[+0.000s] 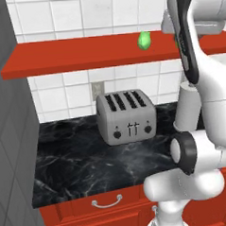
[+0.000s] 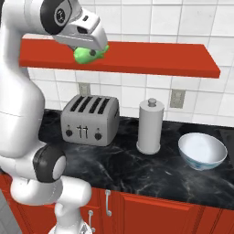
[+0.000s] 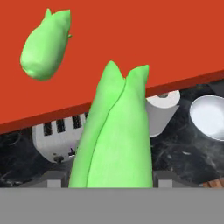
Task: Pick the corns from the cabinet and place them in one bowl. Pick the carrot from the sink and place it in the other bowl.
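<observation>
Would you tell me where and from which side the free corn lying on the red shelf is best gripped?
Likely across the thick middle of the free corn, coming down from above the cabinet: it lies flat on its side, long flanks clear, and narrows to leafy tips.

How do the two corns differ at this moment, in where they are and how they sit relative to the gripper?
The near corn sits between the fingers of the gripper, while the far corn lies apart from it on the cabinet. The near corn juts past the cabinet's front edge, over the counter; the far corn lies wholly on the red board. The near corn points along the gripper; the far corn lies slanted to it. Both are glossy bright green with pointed tips.
</observation>
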